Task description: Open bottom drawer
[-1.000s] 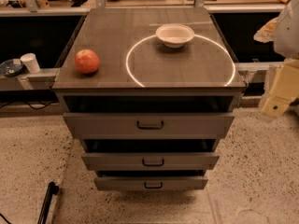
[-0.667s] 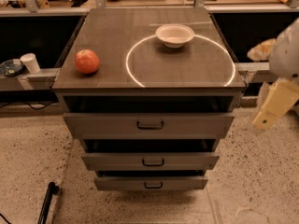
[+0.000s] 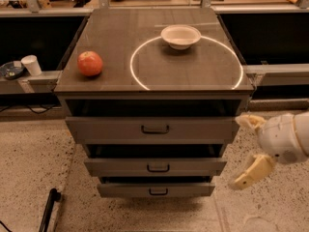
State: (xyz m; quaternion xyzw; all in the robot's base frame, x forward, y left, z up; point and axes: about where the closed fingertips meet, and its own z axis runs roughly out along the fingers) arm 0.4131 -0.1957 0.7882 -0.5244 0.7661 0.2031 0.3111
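The three-drawer grey cabinet [image 3: 154, 76] stands in the middle of the camera view. The bottom drawer [image 3: 155, 190] is the lowest front, with a small black bar handle [image 3: 158, 192]; it sits nearly flush under the middle drawer [image 3: 155, 166]. My gripper [image 3: 246, 151] is at the right, beside the cabinet's right edge at the height of the middle drawer. It is open and empty, its cream fingers [image 3: 253, 172] spread wide apart, well right of and above the bottom drawer's handle.
A red apple [image 3: 90, 63] and a white bowl [image 3: 180, 36] sit on the cabinet top, the bowl on a white ring marking. The top drawer [image 3: 153, 128] is the widest. A white cup [image 3: 33, 65] stands on a ledge at left. A black rod [image 3: 48, 210] lies on the speckled floor.
My gripper has come down from beside the cabinet top to the level of the middle drawer and moved slightly left, toward the cabinet. The drawers have not moved.
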